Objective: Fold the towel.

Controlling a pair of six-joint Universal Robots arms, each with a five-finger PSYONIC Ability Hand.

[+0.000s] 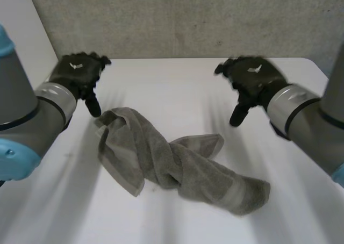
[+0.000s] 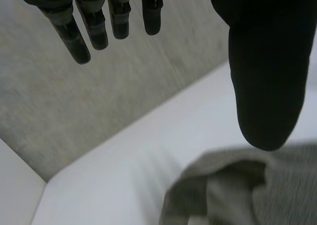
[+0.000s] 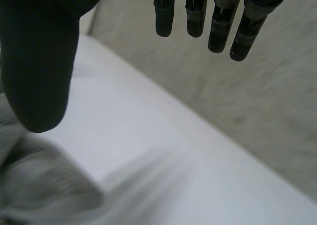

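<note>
A grey-brown towel (image 1: 172, 160) lies crumpled and twisted on the white table (image 1: 177, 88), running from the left middle toward the front right. My left hand (image 1: 79, 72) hovers above the table just behind the towel's left end, fingers straight, holding nothing. In the left wrist view its thumb (image 2: 267, 71) hangs over a bunched corner of the towel (image 2: 233, 190), apart from it. My right hand (image 1: 251, 78) floats at the back right, open and empty, well behind the towel. A fold of the towel (image 3: 34, 185) lies below the thumb (image 3: 39, 61) in the right wrist view.
A grey textured wall (image 1: 183, 18) rises straight behind the table's far edge. A pale side panel (image 1: 24, 23) stands at the back left. Bare table surface stretches between the two hands and along the front left.
</note>
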